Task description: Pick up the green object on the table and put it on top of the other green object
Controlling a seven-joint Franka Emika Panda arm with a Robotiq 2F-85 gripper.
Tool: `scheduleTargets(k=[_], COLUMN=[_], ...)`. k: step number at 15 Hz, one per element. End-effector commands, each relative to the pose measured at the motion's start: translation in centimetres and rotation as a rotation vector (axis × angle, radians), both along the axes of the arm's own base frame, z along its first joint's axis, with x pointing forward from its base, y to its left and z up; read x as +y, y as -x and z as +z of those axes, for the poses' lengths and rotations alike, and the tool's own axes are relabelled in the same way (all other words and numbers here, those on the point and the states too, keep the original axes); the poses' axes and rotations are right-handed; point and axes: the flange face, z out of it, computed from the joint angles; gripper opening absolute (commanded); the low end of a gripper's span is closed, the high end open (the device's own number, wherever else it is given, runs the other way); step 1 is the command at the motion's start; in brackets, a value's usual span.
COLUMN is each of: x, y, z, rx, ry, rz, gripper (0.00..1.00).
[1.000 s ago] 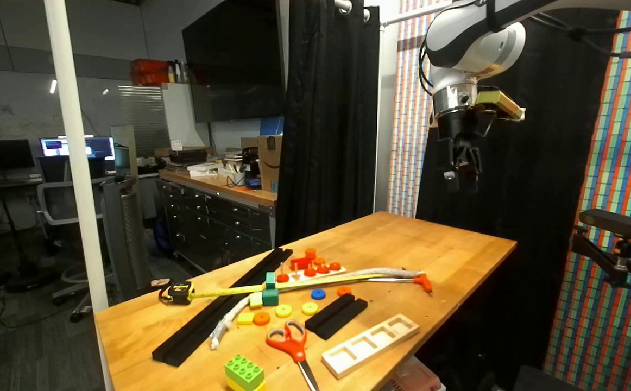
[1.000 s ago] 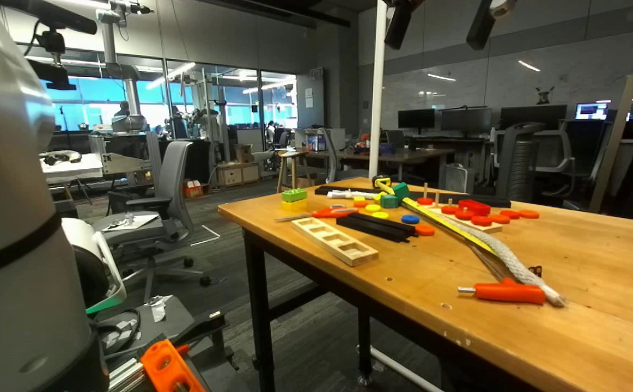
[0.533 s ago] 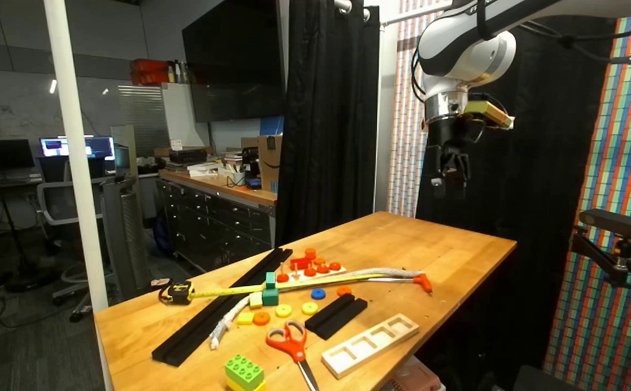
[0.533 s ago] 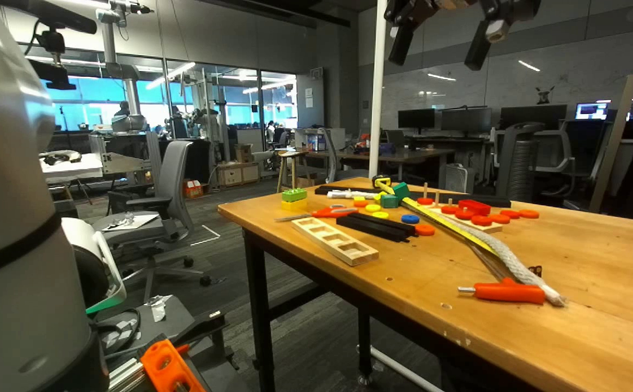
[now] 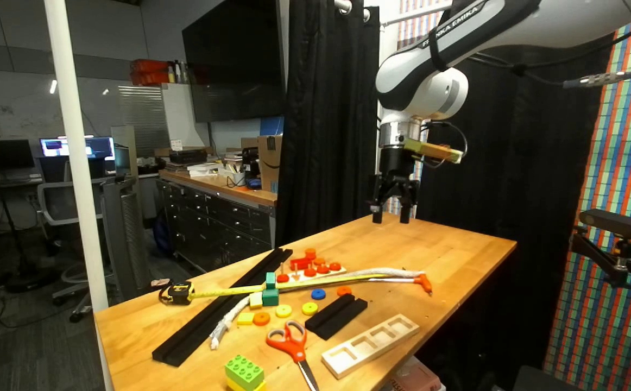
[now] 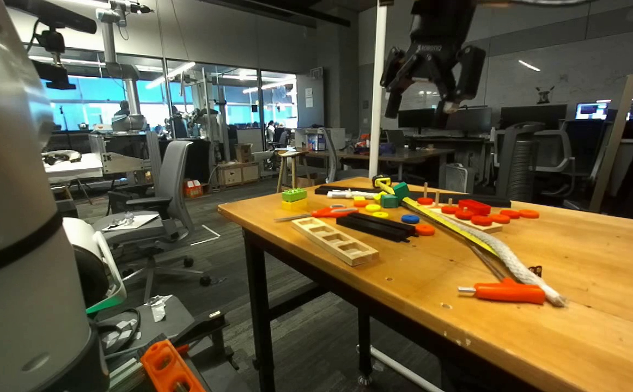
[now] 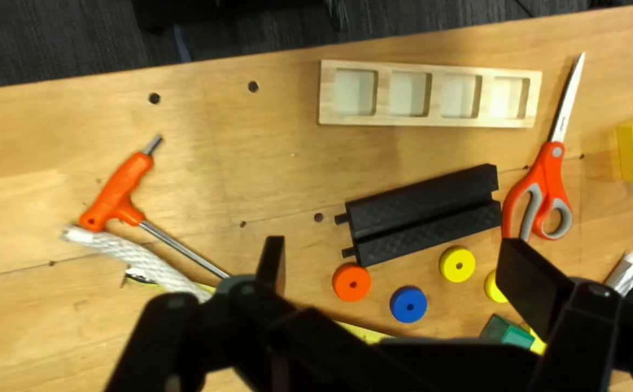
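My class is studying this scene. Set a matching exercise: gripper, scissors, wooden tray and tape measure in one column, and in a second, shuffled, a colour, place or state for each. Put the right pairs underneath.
Column one
1. gripper
2. scissors
3. wooden tray
4. tape measure

Column two
A. orange and grey handles
B. extended, its yellow strip showing
C. open, above the table
D. pale, with four recesses in a row

Right pairs: 1-C, 2-A, 3-D, 4-B
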Motion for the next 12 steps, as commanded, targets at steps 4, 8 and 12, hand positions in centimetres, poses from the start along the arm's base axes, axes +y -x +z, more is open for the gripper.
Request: scheduleTargets(k=[4,8,12], x=[8.5,11.4,12.3], y=[-6.9,-10.2,-13.1], z=[-7.1,-10.6,-11.5], rx=[-0.025,-0.026,-0.064], ry=[0.002,0.004,0.006], rz=[-0.053,-0.054,-0.056], gripper=[1.0,1.0,1.0])
